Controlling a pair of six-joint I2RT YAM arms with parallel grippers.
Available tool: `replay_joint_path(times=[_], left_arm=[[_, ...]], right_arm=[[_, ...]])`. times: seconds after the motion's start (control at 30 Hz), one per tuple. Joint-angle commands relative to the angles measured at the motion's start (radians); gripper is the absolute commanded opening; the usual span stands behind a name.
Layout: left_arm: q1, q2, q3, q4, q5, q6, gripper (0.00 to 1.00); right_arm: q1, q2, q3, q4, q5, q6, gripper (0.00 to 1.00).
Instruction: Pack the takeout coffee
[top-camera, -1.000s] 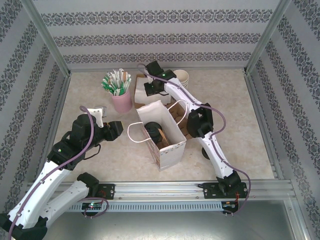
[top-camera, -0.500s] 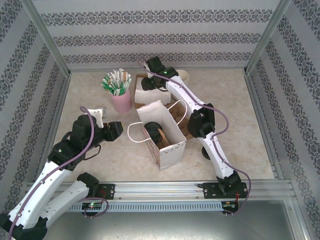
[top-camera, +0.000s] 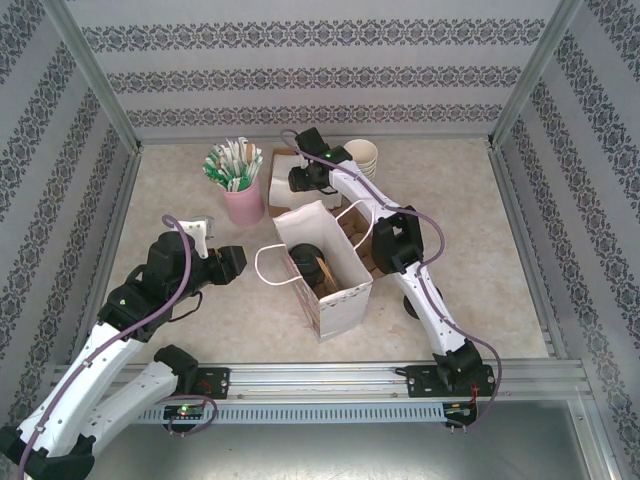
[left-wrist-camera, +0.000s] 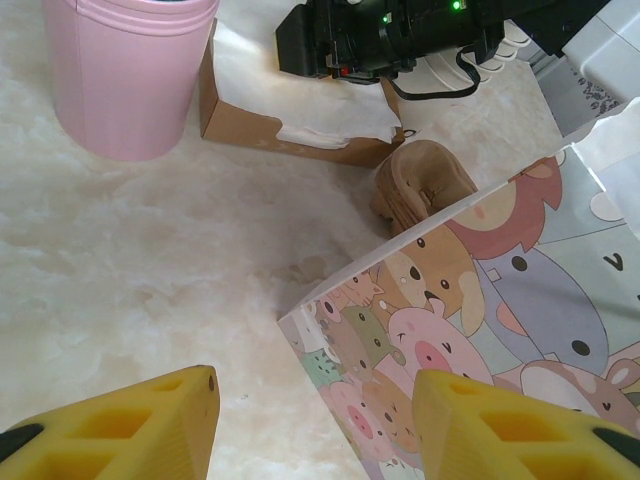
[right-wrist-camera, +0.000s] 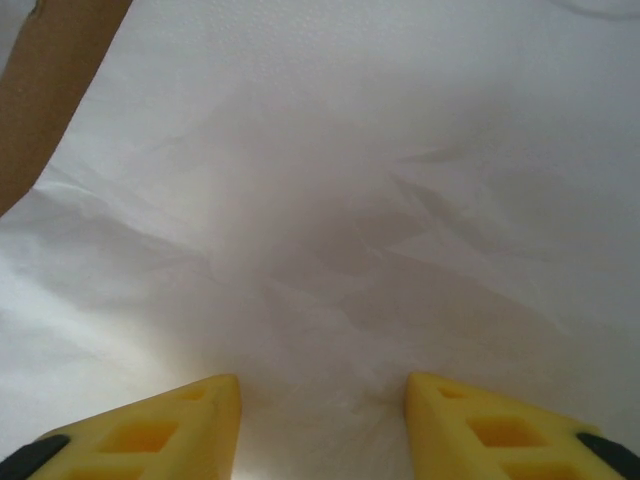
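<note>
The takeout coffee (top-camera: 306, 262), with its round black lid, stands inside the open white paper bag (top-camera: 340, 300) at the table's centre. In the left wrist view the bag's cartoon-animal side (left-wrist-camera: 520, 290) is close in front. My left gripper (top-camera: 240, 262) (left-wrist-camera: 315, 425) is open and empty, just left of the bag near its looped handle (top-camera: 270, 265). My right gripper (top-camera: 298, 182) (right-wrist-camera: 322, 420) reaches down into the cardboard napkin box (top-camera: 285, 172). Its jaws are open over the white napkins (right-wrist-camera: 330, 220), with nothing between them.
A pink cup (top-camera: 243, 203) (left-wrist-camera: 125, 75) of paper-wrapped sticks stands left of the napkin box (left-wrist-camera: 240, 125). Stacked cream cups (top-camera: 362, 155) sit behind the right arm. Brown cardboard pieces (top-camera: 360, 238) (left-wrist-camera: 420, 185) lie beside the bag. Metal frame posts and patterned walls enclose the table.
The right wrist lifted slightly toward the back, then came down again over the napkin box. The left arm has barely moved.
</note>
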Motion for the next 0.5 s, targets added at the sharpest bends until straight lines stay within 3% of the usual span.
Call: replay_joint_path(times=[0.0, 0.37, 0.47], left_arm=[[0.014, -0.008, -0.005, 0.041, -0.02, 0.004, 0.54], [0.014, -0.001, -0.003, 0.046, -0.017, 0.003, 0.53], [0.014, -0.002, -0.008, 0.045, -0.017, 0.001, 0.52]], right_arm=[[0.002, 0.024, 0.021, -0.011, 0.02, 0.017, 0.44], [0.007, -0.003, 0.022, 0.0, 0.038, -0.005, 0.01], [0.006, -0.01, 0.028, 0.001, 0.026, -0.013, 0.0]])
